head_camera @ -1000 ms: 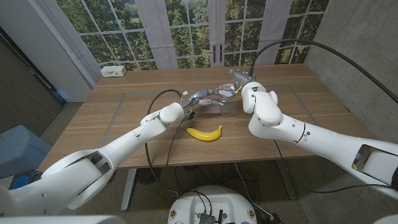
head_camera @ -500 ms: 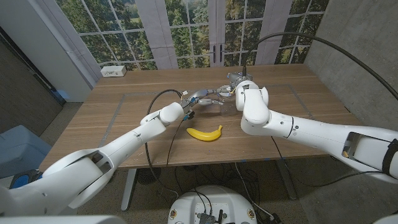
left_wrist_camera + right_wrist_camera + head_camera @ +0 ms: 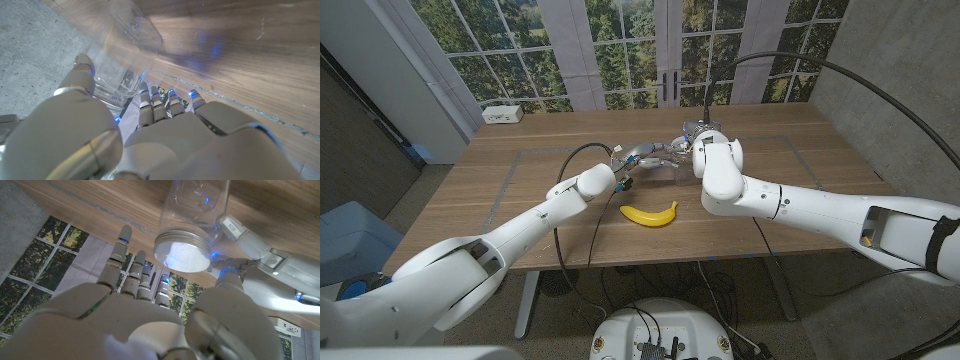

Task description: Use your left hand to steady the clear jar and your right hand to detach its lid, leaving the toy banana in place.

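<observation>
Paned windows [image 3: 610, 55] show green trees beyond the wooden surface [image 3: 510, 185]; a grey concrete wall [image 3: 890, 90] stands right.

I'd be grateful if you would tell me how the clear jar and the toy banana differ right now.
The clear plastic jar is see-through and stands upright under a silver metal lid; the yellow toy banana is opaque and lies curved on the wooden table. The left hand touches the jar; nothing touches the banana. Both sit on the table.

The left robot hand [image 3: 150, 135] wraps the clear jar [image 3: 122, 55], thumb on one side and fingers [image 3: 160, 100] on the other, over the wooden bench [image 3: 240, 55].
</observation>
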Motion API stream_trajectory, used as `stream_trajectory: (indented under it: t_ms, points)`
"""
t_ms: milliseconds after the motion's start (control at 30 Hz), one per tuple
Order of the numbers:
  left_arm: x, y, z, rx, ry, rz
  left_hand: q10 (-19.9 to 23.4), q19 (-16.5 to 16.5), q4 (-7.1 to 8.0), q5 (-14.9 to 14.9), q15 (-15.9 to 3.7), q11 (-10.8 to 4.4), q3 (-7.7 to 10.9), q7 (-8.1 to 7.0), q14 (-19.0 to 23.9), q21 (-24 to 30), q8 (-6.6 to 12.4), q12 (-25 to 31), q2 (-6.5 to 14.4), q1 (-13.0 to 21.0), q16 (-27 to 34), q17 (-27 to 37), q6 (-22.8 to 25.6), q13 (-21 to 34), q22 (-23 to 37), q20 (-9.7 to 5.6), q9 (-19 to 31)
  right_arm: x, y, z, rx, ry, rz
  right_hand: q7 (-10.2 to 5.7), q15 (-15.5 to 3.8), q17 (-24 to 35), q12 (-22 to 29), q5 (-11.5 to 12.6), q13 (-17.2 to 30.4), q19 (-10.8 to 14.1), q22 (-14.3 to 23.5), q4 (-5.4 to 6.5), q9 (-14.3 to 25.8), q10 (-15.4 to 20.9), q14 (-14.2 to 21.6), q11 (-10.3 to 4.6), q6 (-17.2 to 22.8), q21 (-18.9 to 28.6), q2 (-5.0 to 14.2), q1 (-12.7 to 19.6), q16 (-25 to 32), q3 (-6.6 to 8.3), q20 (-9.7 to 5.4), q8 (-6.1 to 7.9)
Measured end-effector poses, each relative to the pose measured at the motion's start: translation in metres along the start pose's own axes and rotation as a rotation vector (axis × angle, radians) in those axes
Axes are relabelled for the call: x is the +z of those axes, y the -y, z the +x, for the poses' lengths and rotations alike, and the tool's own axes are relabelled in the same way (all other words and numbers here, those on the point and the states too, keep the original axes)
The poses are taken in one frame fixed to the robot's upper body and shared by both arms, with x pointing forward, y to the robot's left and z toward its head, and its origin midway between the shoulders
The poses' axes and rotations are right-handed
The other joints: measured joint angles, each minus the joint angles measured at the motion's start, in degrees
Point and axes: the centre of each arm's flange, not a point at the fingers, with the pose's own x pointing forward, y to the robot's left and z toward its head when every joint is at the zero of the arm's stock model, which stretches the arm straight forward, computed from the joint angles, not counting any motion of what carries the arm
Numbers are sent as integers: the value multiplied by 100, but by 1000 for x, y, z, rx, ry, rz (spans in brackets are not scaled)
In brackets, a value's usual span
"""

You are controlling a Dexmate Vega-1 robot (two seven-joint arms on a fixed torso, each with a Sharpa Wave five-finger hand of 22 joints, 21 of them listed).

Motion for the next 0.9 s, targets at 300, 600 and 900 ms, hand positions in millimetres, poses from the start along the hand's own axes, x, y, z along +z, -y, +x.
stream_trajectory:
  t_ms: [300,600,900]
  points:
    - [0,0,1,-1,1,2,0,0,0,-10,0,0,0,0,0,0,-42,0,0,0,0,0,0,0,0,0,0,-1,-2,4,-16,2,-5,-249,-213,53,149,-136,89,324,0,-386,-1,532,293,-292,735,22,209,562,200,276,-40,193]
    - [-1,0,2,-1,1,2,0,-21,5,11,-1,1,-8,0,1,0,-41,0,44,-44,0,1,0,0,0,-21,0,1,-3,4,-18,15,-35,-664,-373,104,-98,5,186,26,-1,-692,-11,77,-190,-748,732,-122,449,2123,139,917,-244,52]
    - [-2,1,2,-8,-1,-1,1,-21,26,46,0,-2,16,100,1,0,-4,0,364,-114,0,1,1089,0,0,-21,135,-2,-2,6,22,10,-73,-639,-353,212,-381,841,268,-945,52,-652,39,-607,-1032,-1396,614,-343,1115,4003,-250,2149,-622,-198]
